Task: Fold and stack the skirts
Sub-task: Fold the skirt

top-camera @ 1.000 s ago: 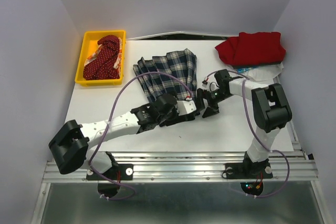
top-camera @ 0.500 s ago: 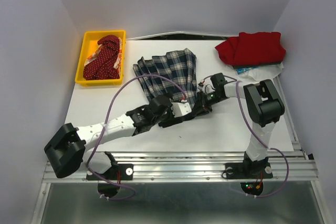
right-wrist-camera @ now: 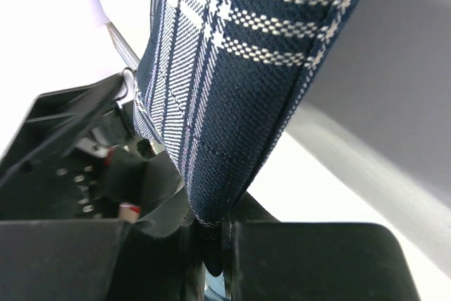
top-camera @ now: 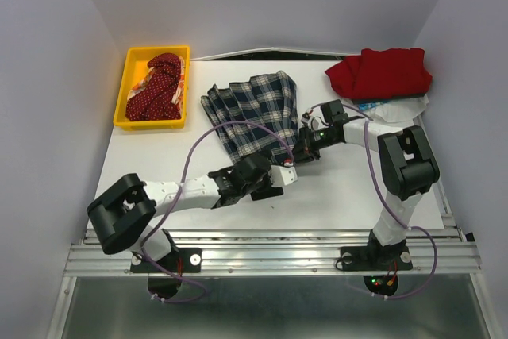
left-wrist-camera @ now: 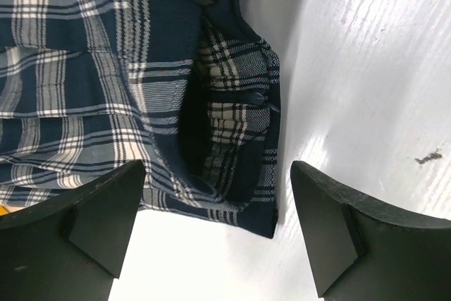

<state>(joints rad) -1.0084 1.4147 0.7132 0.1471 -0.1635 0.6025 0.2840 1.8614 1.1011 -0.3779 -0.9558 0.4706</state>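
Note:
The plaid skirt point(top-camera: 254, 109) lies spread in the middle of the table, its near right corner lifted. My right gripper point(top-camera: 305, 148) is shut on that edge; in the right wrist view the plaid skirt point(right-wrist-camera: 232, 82) runs up from the pinched jaws of the right gripper point(right-wrist-camera: 211, 244). My left gripper point(top-camera: 278, 176) stands open just in front of the skirt's near corner. In its wrist view the plaid skirt point(left-wrist-camera: 106, 68) shows beyond the wide-apart fingers of the left gripper point(left-wrist-camera: 215, 195), which hold nothing. A plain red skirt point(top-camera: 381, 73) lies folded at the back right.
A yellow bin point(top-camera: 155, 125) at the back left holds a dark red dotted skirt point(top-camera: 159, 85) over a cream patterned cloth point(top-camera: 141, 85). White and blue material point(top-camera: 389, 106) pokes out under the red skirt. Purple walls close in both sides.
The right gripper has shut on the plaid skirt's near right edge and raised it slightly. The left arm has come down a little, still open.

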